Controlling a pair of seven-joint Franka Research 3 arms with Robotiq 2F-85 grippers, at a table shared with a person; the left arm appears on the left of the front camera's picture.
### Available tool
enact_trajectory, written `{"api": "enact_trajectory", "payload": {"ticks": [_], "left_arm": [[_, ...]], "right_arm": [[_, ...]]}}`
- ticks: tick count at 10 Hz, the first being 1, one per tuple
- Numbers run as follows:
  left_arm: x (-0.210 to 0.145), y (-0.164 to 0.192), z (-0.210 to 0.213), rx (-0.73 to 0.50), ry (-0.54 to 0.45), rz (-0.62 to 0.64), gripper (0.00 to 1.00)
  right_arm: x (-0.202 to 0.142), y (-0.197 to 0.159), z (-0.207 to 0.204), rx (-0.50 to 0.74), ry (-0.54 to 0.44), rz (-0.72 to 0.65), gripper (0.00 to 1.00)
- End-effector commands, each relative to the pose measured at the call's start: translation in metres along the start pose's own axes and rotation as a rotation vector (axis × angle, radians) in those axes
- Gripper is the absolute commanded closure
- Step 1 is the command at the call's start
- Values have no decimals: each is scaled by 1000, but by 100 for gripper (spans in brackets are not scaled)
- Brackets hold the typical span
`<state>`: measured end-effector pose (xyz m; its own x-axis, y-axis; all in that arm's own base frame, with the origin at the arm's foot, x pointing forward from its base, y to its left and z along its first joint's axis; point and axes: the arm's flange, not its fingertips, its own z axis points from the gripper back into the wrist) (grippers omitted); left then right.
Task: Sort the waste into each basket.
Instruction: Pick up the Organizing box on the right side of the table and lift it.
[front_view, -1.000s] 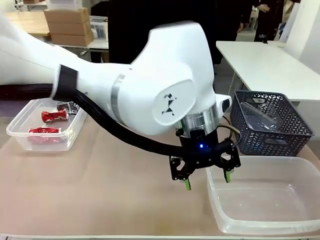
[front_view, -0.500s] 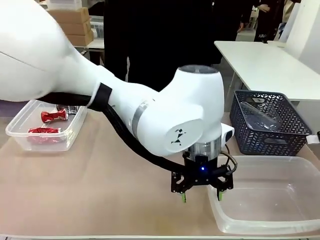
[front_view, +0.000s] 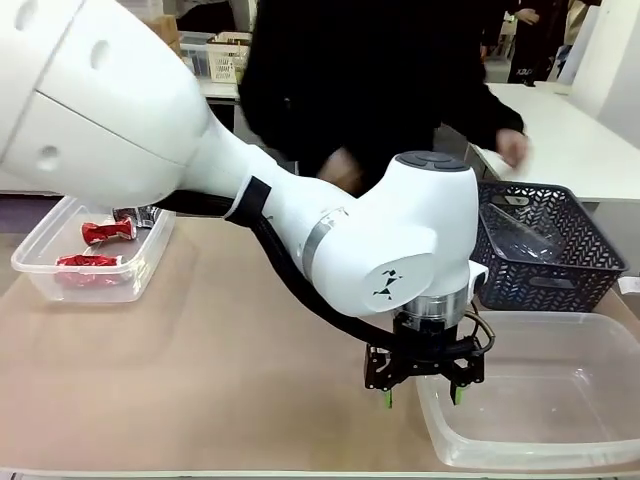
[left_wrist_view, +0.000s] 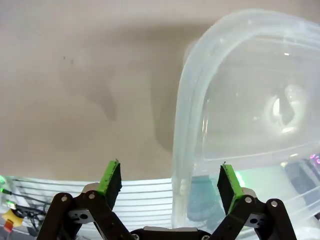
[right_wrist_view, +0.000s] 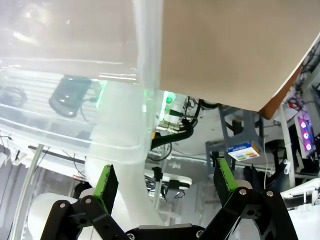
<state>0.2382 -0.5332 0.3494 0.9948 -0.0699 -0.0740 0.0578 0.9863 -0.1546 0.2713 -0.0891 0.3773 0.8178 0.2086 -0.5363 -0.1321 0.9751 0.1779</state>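
The left gripper (front_view: 421, 397) hangs low over the right part of the surface (front_view: 200, 370), its fingers (left_wrist_view: 111, 177) spread wide and gripping nothing; they straddle the rim at one corner of the nearer clear tub (front_view: 520, 462), one green pad above the tub's inside, the other outside it above bare surface; whether either pad touches the rim cannot be told. Just behind that tub stands the dark grey lattice basket (front_view: 590, 270) with a crumpled clear plastic bottle (front_view: 515, 235) lying in it; well apart, at the surface's left side, a second clear tub (front_view: 40, 275) holds crushed red cans (front_view: 108, 232). The right gripper (right_wrist_view: 165, 178) is likewise spread and holds nothing; it points at a clear tub's wall beside the surface's edge. A person (front_view: 380, 90) in black leans in at the far side.
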Motion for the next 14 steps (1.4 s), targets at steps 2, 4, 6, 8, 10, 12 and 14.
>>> {"api": "enact_trajectory", "payload": {"ticks": [2,4,6,8,10,12,14], "left_arm": [[11,-9,-8,41,-36,35,0],[13,-6,-7,39,-37,45,0],[15,-1,-5,27,-29,54,0],[16,2,-5,31,-21,56,0],[17,1,-6,35,-18,49,0],[20,-1,-6,33,-10,44,0],[21,-1,-5,28,-19,50,60]], "right_arm": [[-17,40,-118,59,-71,19,0],[-13,44,-134,71,-54,21,0],[-10,40,-145,74,-25,-9,0],[-2,38,-154,90,-50,-54,0],[-6,34,-155,95,-56,-54,0],[-15,29,-155,100,-96,-102,0],[-21,25,-154,113,-129,-121,38]]}}
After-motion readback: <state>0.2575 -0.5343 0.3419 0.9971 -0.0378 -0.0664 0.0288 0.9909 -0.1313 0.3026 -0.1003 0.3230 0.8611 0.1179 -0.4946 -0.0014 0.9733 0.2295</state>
